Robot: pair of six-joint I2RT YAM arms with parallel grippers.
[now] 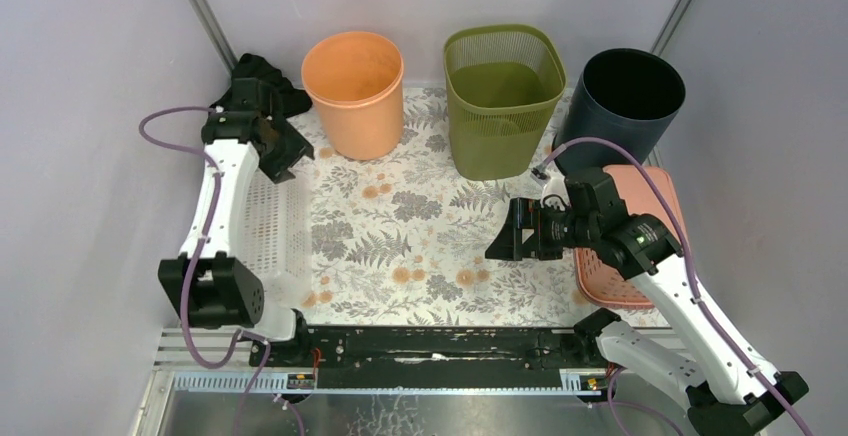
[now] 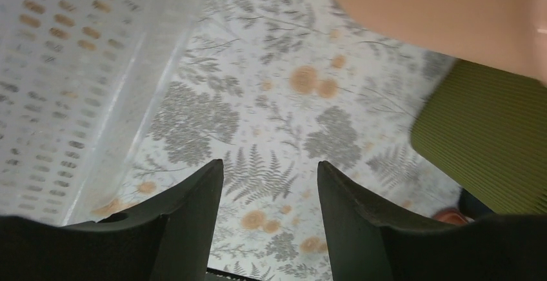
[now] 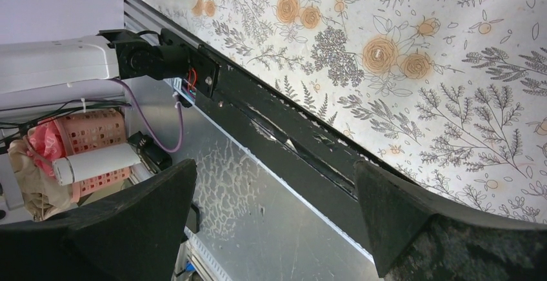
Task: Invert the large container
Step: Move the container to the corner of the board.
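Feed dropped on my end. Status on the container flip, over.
Left end effector open, empty, near orange bin. Right end effector open, empty. Green bin, dark bin, orange bin all upright. Nothing between arms and bins.

Left arm (image 1: 222, 196): white shell links on the left of the frame, with bulky black joint housings.
Right arm (image 1: 690, 308): same white links and black joints, lower right; a small green mark on the black wrist housing.
Cables (image 1: 142, 126): thin, purple, looping loosely beside each arm.
Left pincer (image 2: 269, 168): two matte black wedge-shaped fingers.
Right pincer (image 3: 274, 165): two black fingers with a grainy surface.
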